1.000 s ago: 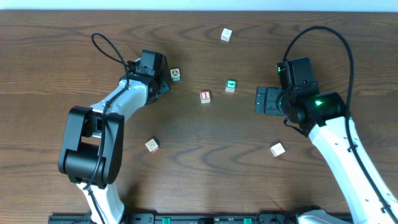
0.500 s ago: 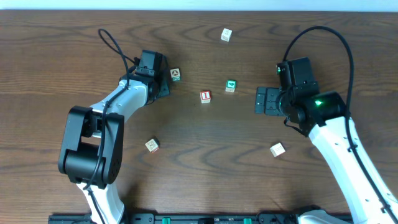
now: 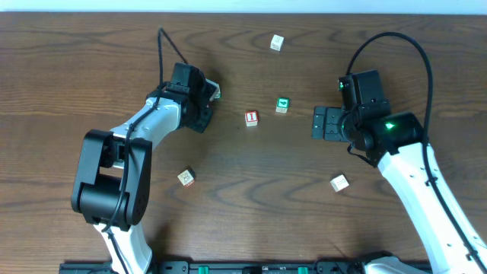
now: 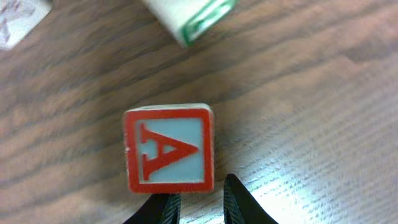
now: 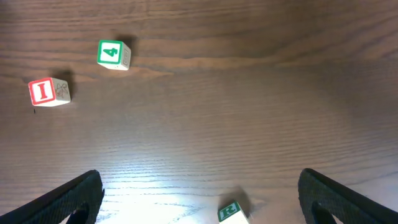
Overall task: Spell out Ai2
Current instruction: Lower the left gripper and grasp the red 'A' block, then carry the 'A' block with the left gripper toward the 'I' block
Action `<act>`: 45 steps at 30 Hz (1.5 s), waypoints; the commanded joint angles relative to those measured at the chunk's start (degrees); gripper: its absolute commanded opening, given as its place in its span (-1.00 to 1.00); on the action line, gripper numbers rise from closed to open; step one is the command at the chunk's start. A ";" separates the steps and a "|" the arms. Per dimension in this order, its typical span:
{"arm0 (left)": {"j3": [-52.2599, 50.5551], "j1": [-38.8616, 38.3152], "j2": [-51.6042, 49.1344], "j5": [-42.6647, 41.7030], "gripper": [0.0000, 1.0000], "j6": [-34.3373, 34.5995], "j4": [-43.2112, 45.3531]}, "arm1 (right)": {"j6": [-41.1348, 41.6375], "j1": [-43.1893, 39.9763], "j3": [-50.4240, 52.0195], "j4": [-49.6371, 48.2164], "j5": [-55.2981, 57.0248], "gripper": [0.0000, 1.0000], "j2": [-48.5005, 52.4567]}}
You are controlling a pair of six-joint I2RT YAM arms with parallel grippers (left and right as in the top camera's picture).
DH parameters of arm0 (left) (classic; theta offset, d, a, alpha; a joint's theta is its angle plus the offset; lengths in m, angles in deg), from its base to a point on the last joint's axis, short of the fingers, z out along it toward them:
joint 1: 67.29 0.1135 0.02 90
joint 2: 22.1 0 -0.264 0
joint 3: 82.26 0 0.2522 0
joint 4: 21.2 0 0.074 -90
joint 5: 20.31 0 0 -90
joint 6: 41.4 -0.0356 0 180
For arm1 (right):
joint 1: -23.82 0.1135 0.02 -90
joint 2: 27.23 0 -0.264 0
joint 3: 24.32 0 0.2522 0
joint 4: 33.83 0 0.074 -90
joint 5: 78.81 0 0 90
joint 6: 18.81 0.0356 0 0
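Note:
In the left wrist view the red-framed "A" cube [image 4: 169,149] lies on the wood just beyond my left gripper [image 4: 198,208]. The fingers stand close together with a narrow gap, tips at the cube's near edge, holding nothing. In the overhead view the left gripper [image 3: 202,105] covers most of a pale cube [image 3: 218,90]. The red "I" cube [image 3: 251,118] [image 5: 49,92] lies mid-table. My right gripper [image 3: 320,122] [image 5: 199,208] is wide open and empty, right of the "I" cube. No blue "2" cube shows.
The green "4" cube [image 3: 282,105] [image 5: 114,55] lies right of the "I" cube. Pale cubes lie at the back [image 3: 277,43], front left [image 3: 186,177] and front right [image 3: 339,183]. A green "R" cube [image 5: 230,213] lies between the right fingers. A green-framed cube [image 4: 196,17] lies beyond "A".
My left gripper has turned and moved right, and it now covers most of the cube beside it. Its cable has swung right. The right arm has not moved.

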 commanded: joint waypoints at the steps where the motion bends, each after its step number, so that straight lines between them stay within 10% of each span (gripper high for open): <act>1: 0.07 0.11 -0.79 1.33 -0.46 -8.59 -0.87 | -0.66 -0.15 0.09 0.07 0.24 0.99 -0.37; 3: 0.09 0.11 -0.70 5.05 -0.18 -8.61 -3.28 | -0.66 -0.15 0.09 0.07 0.24 0.98 -0.37; 10: 0.22 0.11 1.16 12.39 -0.24 -9.53 -13.00 | -0.63 -0.15 0.11 0.02 0.24 0.99 -0.37; 20: 0.22 0.20 1.90 27.19 -0.26 -9.42 4.61 | -0.39 -0.15 0.31 1.05 0.20 0.98 -0.11; 26: 0.46 0.20 1.97 26.56 -0.24 -17.16 7.15 | -0.39 -0.15 0.31 1.33 0.20 0.99 0.52; 45: 0.46 0.20 1.95 10.05 -0.17 -12.33 7.06 | 0.90 -0.13 0.31 1.77 0.17 0.99 0.72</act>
